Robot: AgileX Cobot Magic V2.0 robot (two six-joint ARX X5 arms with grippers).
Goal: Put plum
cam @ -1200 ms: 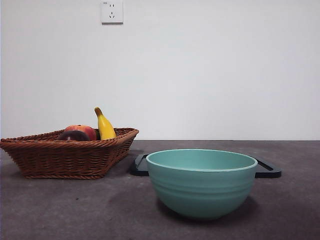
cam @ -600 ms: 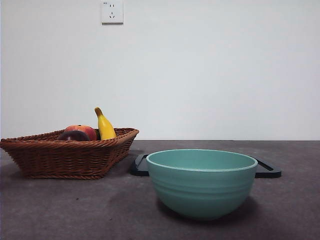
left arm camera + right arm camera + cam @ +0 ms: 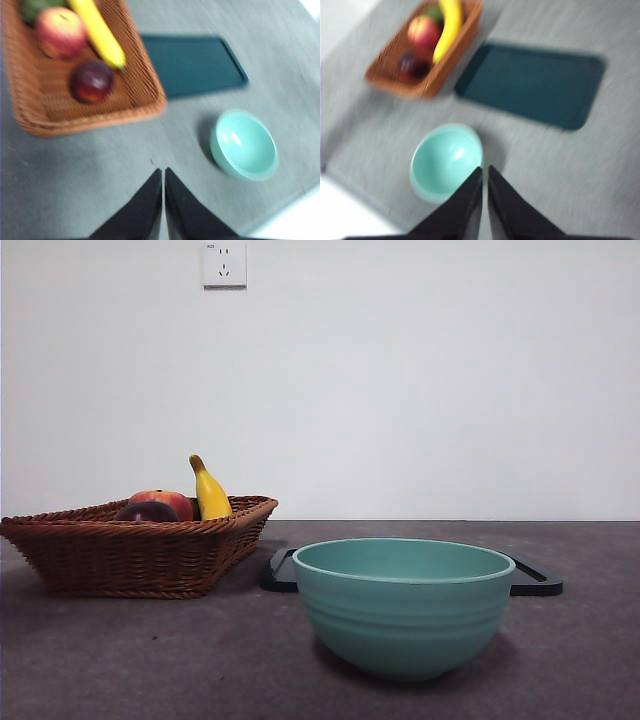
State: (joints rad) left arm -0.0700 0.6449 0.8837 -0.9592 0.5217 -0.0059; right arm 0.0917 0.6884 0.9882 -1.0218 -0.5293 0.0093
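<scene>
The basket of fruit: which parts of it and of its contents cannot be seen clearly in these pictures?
- Front view: the basket wall hides all but the top of the plum.
- Left wrist view: the picture's edge cuts off a green thing; motion blur hides what it is.
- Right wrist view: blur smears the plum.

The plum (image 3: pixel 91 81) is a round, glossy fruit, dark purple-maroon with a soft highlight on its skin. It lies loose inside the wicker basket (image 3: pixel 150 85), on the woven floor toward one end. It sits near the red-orange fruit (image 3: pixel 60 31) and just beside the tip of the banana (image 3: pixel 98 32). In the front view only its dark top (image 3: pixel 146 512) shows above the basket rim (image 3: pixel 130 526), in front of the red-orange fruit. The right wrist view shows it blurred and dark (image 3: pixel 410 64).
</scene>
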